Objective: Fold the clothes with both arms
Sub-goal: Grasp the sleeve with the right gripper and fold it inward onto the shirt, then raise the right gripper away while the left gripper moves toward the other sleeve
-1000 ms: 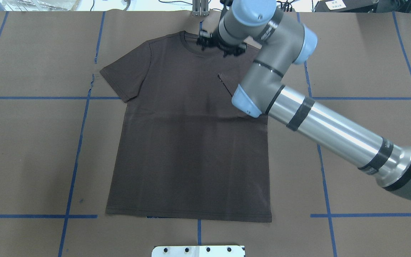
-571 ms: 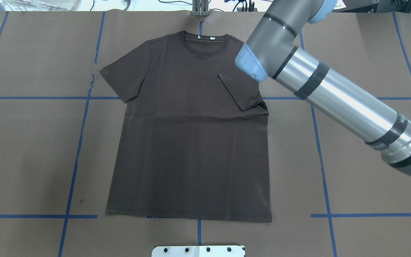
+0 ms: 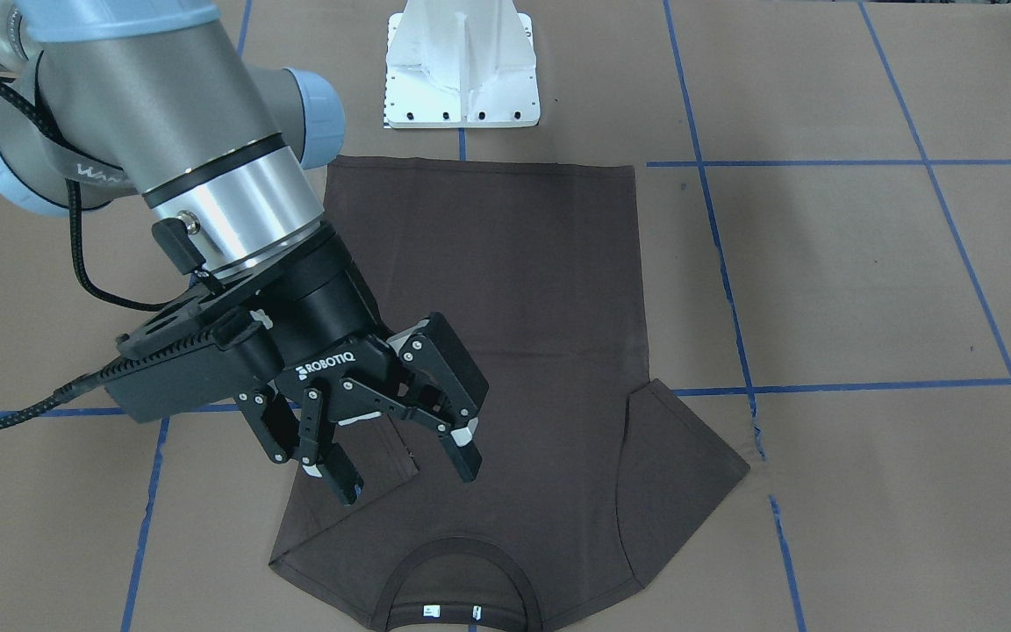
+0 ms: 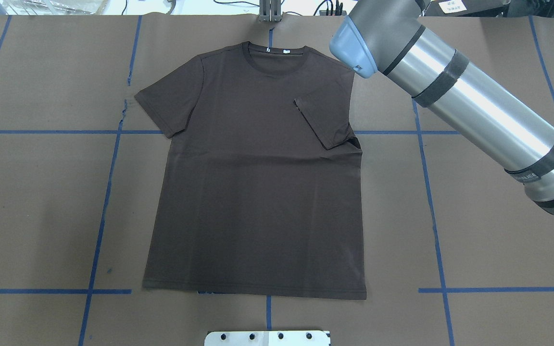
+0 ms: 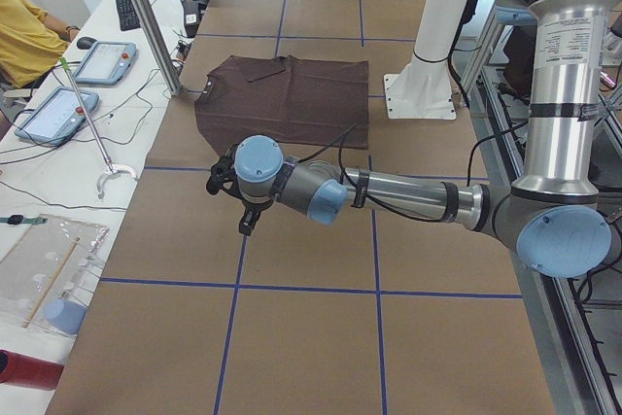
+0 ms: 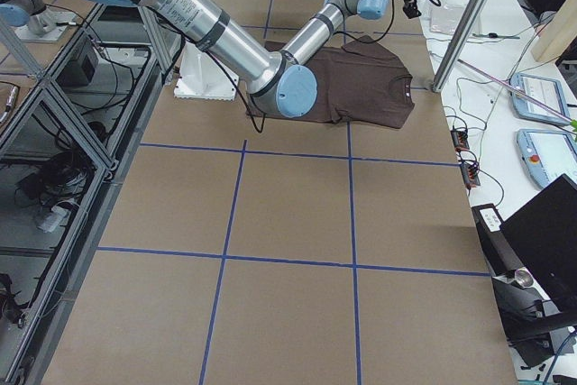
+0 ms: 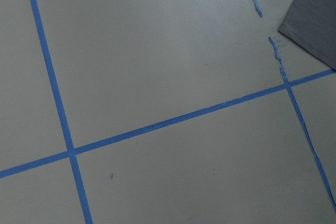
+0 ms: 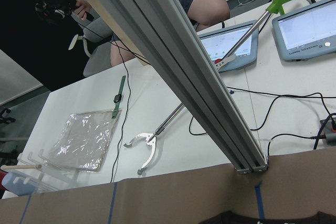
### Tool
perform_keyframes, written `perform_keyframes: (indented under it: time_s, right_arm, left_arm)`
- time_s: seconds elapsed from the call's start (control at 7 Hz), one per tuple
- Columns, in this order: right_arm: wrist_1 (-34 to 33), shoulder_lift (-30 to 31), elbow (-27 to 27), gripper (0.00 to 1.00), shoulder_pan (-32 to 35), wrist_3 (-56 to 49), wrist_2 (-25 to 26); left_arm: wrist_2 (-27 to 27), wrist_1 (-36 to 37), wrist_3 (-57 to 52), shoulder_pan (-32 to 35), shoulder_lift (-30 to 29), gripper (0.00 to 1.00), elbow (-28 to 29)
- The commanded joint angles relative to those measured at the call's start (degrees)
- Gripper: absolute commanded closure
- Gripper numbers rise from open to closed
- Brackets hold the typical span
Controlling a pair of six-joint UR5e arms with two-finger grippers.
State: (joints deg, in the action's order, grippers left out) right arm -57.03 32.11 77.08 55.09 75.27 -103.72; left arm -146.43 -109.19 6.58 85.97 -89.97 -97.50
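Lying flat on the desk (image 4: pixel 41 216), the T-shirt (image 4: pixel 258 192) is seen with only 1 sleeve (image 4: pixel 322 122) folded inward, the other sleeve (image 4: pixel 171 103) and body folds judged left to do; the fingers (image 3: pixel 462 448) of the right arm (image 3: pixel 207 158) are held wide and empty above it, those of the left arm (image 5: pixel 408 196) are also wide open and empty.

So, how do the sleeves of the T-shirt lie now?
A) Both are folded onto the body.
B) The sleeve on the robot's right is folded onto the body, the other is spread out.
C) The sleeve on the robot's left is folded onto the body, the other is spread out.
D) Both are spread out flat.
B: the overhead view shows the right sleeve turned in over the body of the T-shirt, while the left sleeve lies spread out flat.
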Motion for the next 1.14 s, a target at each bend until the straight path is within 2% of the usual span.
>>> perform_keyframes:
  time_s: [0.0,0.14,0.29,0.43,0.57,0.71,0.86,1.0]
  right_arm:
    - [-3.32,-1.08,1.40,0.00,-0.50,1.99,-0.09]
    - [-3.52,7.44,9.50,0.00,-2.77,2.34,-0.52]
    - [-3.43,11.97,13.41,0.00,-4.10,2.25,-0.70]
    - [-3.52,14.45,15.71,0.00,-5.50,2.43,-0.70]
    - [-3.26,16.91,17.65,0.00,-5.87,2.34,-0.78]
    - [-3.17,17.89,18.45,0.00,-6.13,2.34,-1.05]
    - [-3.00,18.77,19.42,0.00,-7.18,2.51,-1.22]
    - [-2.99,19.30,20.12,0.00,-7.62,2.60,-1.22]
  left_arm:
    - [0.00,-3.91,10.16,-4.81,-4.48,0.00,0.99]
    - [0.18,-4.10,16.13,-8.24,-8.51,0.00,1.52]
    - [0.61,-4.19,18.27,-10.88,-12.64,0.00,3.18]
    - [0.79,-4.71,19.43,-14.39,-18.34,0.00,7.98]
    - [4.62,-5.68,23.88,-16.51,-24.32,0.00,12.82]
    - [9.18,-12.39,28.97,-19.75,-25.85,0.00,16.26]
    - [13.75,-23.15,37.28,-23.09,-28.83,0.00,24.04]
    - [18.24,-24.65,43.11,-26.00,-33.82,0.01,31.25]
